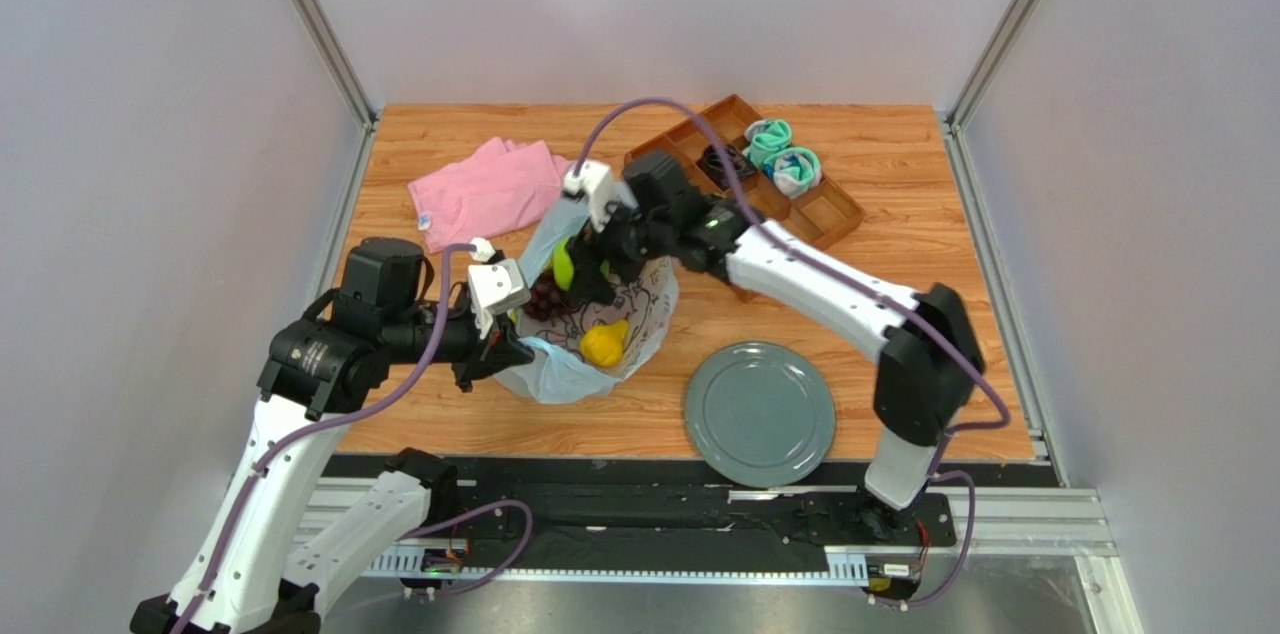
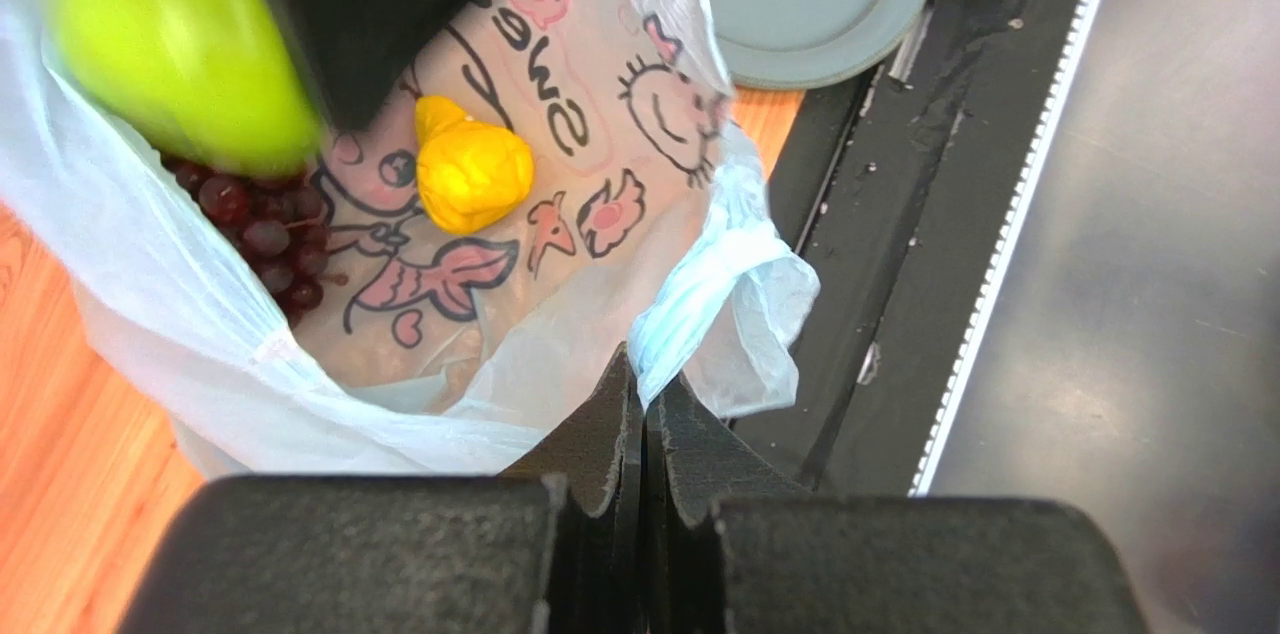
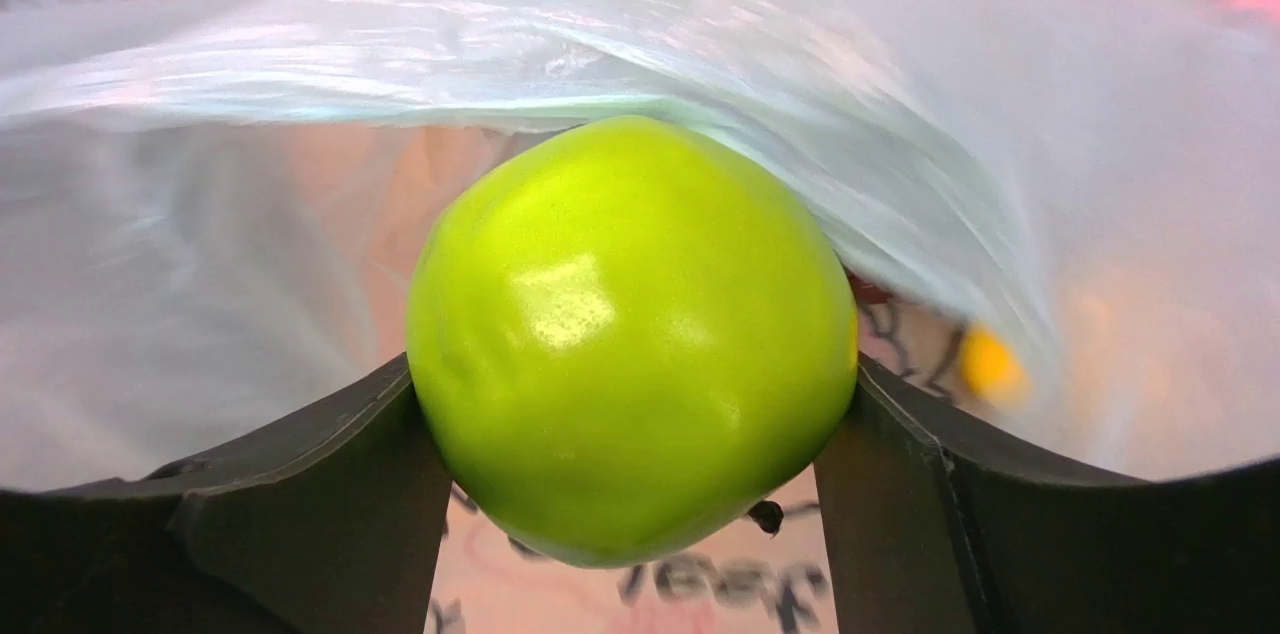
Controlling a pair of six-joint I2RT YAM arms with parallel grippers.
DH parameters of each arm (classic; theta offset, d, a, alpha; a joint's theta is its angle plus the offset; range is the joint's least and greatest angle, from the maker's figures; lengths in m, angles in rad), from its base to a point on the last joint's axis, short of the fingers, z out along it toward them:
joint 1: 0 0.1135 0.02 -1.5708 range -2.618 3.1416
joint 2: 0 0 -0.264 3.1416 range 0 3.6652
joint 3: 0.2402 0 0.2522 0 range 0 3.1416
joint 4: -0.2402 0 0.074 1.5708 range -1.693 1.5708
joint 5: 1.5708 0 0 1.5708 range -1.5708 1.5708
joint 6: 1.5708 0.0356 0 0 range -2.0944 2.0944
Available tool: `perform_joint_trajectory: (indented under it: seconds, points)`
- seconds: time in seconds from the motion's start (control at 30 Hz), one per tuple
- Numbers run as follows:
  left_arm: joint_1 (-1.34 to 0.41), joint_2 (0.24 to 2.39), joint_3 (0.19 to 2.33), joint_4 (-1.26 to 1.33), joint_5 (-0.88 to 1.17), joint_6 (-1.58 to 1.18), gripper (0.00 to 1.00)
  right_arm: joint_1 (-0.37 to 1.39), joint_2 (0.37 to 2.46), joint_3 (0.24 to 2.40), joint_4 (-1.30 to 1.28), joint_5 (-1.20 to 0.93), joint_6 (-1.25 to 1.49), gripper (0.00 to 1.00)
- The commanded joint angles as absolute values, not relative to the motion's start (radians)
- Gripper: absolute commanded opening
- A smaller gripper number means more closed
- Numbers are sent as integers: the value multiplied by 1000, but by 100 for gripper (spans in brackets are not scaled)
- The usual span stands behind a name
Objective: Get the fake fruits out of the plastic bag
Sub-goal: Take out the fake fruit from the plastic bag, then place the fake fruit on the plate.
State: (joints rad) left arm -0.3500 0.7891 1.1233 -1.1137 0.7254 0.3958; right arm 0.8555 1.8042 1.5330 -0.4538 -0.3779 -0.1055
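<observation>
Wood-top table (image 1: 962, 259), pale grey walls (image 1: 150, 139) on three sides. The plastic bag (image 1: 564, 372) sits mid-table, mouth open. I read the left gripper (image 2: 643, 402) as pinched closed on the bag's rim. The right gripper (image 3: 631, 432) clamps the green apple (image 3: 631, 319) at the mouth. A yellow pear (image 2: 470, 169) and grapes (image 2: 268, 237) lie inside, the grapes half hidden by the apple. Anything deeper is lost behind the film.

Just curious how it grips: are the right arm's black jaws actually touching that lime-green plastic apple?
Touching. The right wrist view shows the lime-green plastic apple wedged against both black jaws.
</observation>
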Motion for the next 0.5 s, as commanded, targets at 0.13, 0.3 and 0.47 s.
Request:
perform_joint_trajectory:
  seconds: [0.13,0.3,0.47]
  points:
    - [-339,802,1106,-1031,644,379,0,743,1537,1546,-681,-729,-313,46]
    - [-337,808,1085,-1011,632,384,0,687,1256,1430,-794,-697,-431,48]
    - [-334,831,1103,-1017,634,376,0,643,1068,1338,-1157,-580,-720,49]
